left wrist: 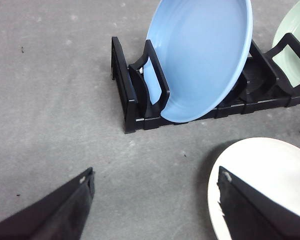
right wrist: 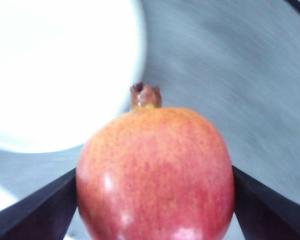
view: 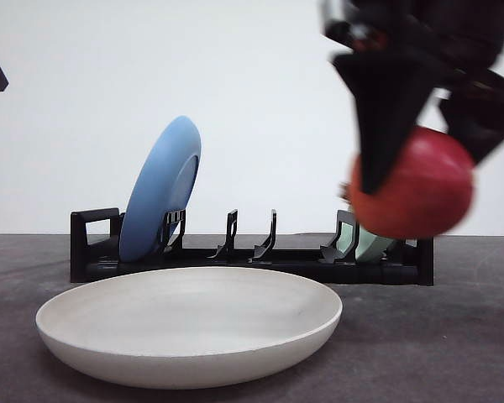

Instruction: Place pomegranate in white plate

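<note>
Carry the pomegranate [view: 416, 185] leftward until it hangs over the centre of the white plate [view: 189, 323], then lower it close to the surface before letting go (a round fruit will roll toward the rim if dropped). At present the fruit is in the air, above the table and to the plate's right. The right gripper [right wrist: 155, 200] is clamped on the pomegranate, one finger against each side. The left gripper [left wrist: 155, 205] is spread wide, holding nothing.

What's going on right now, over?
Right gripper shut on pomegranate, airborne right of white plate. Left gripper open, idle. Nothing in the way.
</note>
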`<state>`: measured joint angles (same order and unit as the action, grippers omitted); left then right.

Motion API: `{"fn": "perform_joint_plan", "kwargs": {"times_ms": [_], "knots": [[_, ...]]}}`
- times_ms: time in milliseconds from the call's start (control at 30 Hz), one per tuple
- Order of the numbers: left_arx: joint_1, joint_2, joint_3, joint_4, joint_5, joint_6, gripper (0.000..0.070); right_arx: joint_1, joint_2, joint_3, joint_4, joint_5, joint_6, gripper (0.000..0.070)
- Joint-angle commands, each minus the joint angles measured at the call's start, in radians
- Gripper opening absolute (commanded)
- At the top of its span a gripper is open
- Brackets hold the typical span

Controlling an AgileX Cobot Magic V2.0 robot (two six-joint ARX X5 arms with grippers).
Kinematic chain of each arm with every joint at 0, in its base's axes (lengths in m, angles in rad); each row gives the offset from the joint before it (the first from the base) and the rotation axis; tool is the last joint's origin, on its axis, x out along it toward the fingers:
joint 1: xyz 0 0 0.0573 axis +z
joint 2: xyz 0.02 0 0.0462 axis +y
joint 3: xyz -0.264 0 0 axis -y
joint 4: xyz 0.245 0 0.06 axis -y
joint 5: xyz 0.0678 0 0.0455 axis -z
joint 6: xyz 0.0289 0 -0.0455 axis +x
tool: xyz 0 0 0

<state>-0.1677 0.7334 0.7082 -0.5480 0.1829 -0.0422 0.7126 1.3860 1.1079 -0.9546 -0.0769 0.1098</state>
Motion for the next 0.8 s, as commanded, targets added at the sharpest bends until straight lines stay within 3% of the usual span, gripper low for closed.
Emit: {"fn": "perform_joint_plan", "kwargs": {"times_ms": [0, 300, 500, 767], "knots": [[-0.002, 0.004, 0.008, 0.010, 0.001, -0.001, 0.0468, 0.040, 0.051, 0.043, 0.006, -0.002, -0.035, 0.0520], [-0.002, 0.004, 0.008, 0.010, 0.001, -0.001, 0.0468, 0.170, 0.277, 0.168, 0.132, -0.051, -0.035, 0.0520], [-0.002, 0.004, 0.008, 0.010, 0.001, -0.001, 0.0469, 0.184, 0.363, 0.178, 0.263, -0.068, -0.015, 0.0520], [-0.002, 0.004, 0.008, 0.021, 0.001, -0.001, 0.0469, 0.182, 0.417, 0.178, 0.315, -0.085, -0.005, 0.0522]]}}
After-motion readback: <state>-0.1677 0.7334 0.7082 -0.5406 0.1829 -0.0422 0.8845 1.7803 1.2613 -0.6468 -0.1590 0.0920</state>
